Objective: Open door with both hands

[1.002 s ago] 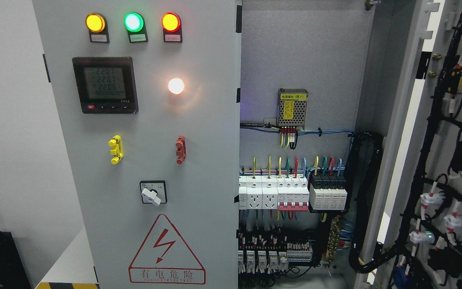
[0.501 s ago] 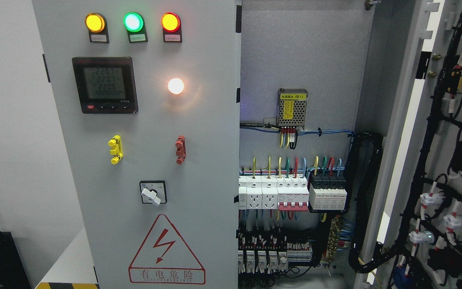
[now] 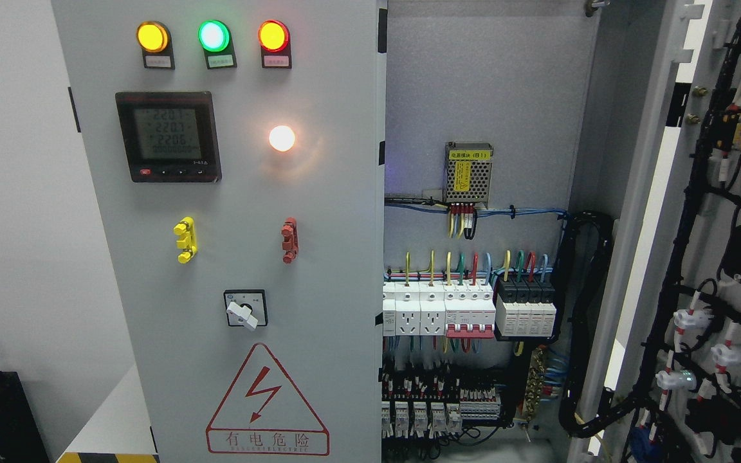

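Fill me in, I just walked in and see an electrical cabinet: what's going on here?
Nothing is being handled right now; neither robot hand is in view. The cabinet's right door is swung wide open, its wired back showing, and the breakers and power supply inside are exposed. The left door, with its indicator lamps lit and meter, is shut.

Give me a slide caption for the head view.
Electrical cabinet with right door swung open on breakers, left door shut, no robot hand visible.
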You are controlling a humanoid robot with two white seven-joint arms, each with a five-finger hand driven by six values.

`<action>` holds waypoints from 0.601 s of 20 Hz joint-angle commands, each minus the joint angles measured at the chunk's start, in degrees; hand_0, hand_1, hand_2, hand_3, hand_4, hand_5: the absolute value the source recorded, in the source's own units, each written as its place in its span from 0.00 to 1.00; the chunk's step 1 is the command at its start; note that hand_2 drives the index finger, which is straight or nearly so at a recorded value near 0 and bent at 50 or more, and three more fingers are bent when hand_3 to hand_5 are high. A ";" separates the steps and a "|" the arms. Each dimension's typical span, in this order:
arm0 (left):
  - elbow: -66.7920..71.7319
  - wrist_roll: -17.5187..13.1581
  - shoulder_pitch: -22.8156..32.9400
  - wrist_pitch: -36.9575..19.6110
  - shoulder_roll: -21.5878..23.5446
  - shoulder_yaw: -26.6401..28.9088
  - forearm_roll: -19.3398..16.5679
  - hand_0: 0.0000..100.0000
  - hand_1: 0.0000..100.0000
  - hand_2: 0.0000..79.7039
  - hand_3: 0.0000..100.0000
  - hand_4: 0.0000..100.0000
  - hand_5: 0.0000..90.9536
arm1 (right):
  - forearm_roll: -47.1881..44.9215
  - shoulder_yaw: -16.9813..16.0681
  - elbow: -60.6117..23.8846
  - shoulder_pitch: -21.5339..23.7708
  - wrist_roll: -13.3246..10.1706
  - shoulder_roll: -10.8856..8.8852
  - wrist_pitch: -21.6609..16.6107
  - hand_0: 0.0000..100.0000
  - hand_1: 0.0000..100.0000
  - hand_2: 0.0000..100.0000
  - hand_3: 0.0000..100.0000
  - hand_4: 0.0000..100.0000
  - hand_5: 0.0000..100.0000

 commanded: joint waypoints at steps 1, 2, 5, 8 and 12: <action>-0.34 -0.03 -0.12 -0.02 -2.04 0.19 0.87 0.12 0.39 0.00 0.00 0.00 0.00 | -0.02 2.92 -27.08 4.81 0.00 -6.68 -3.65 0.12 0.39 0.00 0.00 0.00 0.00; -0.34 -0.03 -0.12 -0.02 -2.04 0.19 0.87 0.12 0.39 0.00 0.00 0.00 0.00 | -0.02 3.63 -27.44 4.46 0.09 -7.29 -3.74 0.12 0.39 0.00 0.00 0.00 0.00; -0.34 -0.03 -0.12 -0.02 -2.13 0.28 0.87 0.12 0.39 0.00 0.00 0.00 0.00 | 0.06 7.49 -28.93 2.18 0.09 -9.49 -4.44 0.12 0.39 0.00 0.00 0.00 0.00; -0.34 -0.03 -0.12 -0.02 -2.04 0.28 0.87 0.12 0.39 0.00 0.00 0.00 0.00 | 0.06 9.08 -29.64 -1.86 0.09 -9.67 -6.47 0.12 0.39 0.00 0.00 0.00 0.00; -0.34 -0.03 -0.12 -0.02 -2.04 0.19 0.87 0.12 0.39 0.00 0.00 0.00 0.00 | 0.06 9.79 -29.99 -7.48 0.09 -8.97 -6.91 0.12 0.39 0.00 0.00 0.00 0.00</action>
